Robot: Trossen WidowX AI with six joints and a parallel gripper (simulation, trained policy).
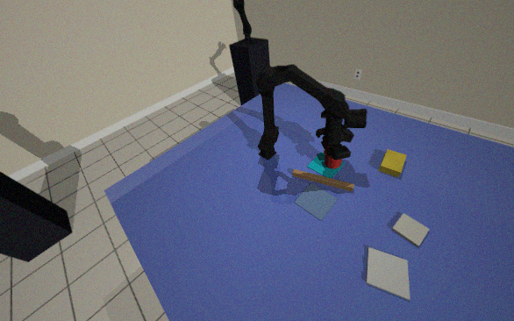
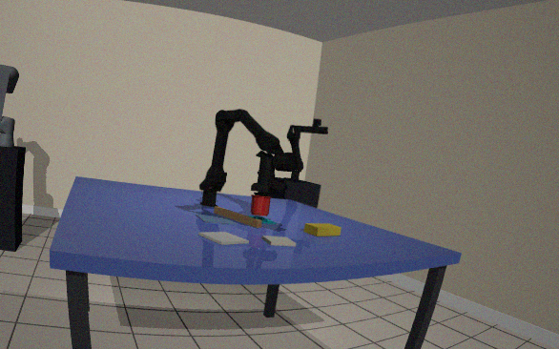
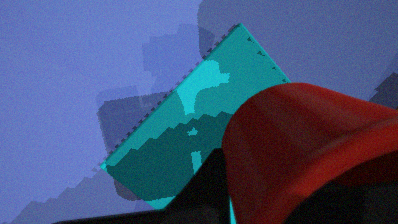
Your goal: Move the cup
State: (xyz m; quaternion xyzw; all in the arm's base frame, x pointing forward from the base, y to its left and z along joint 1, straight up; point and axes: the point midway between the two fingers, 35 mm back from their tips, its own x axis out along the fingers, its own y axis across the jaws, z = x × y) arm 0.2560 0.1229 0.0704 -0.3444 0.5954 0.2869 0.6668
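The red cup (image 1: 333, 160) (image 2: 260, 205) (image 3: 280, 135) hangs upright, a little above the teal pad (image 1: 317, 166) (image 2: 275, 223) (image 3: 165, 132). In the wrist view the cup covers the pad's right part. My gripper (image 1: 336, 151) (image 2: 260, 194) is shut on the cup near its rim, with the hand pointing down. The grey-blue pad (image 1: 316, 203) (image 2: 214, 218) lies on the other side of the wooden bar, with nothing on it. The marbles are not visible; the cup's inside is dark and mostly hidden.
The wooden bar (image 1: 323, 180) (image 2: 238, 216) lies between the two pads. A yellow block (image 1: 393, 163) (image 2: 322, 230) lies to one side. A small white tile (image 1: 410, 229) (image 2: 279, 240) and a larger white tile (image 1: 388, 274) (image 2: 223, 237) lie farther from the arm's base.
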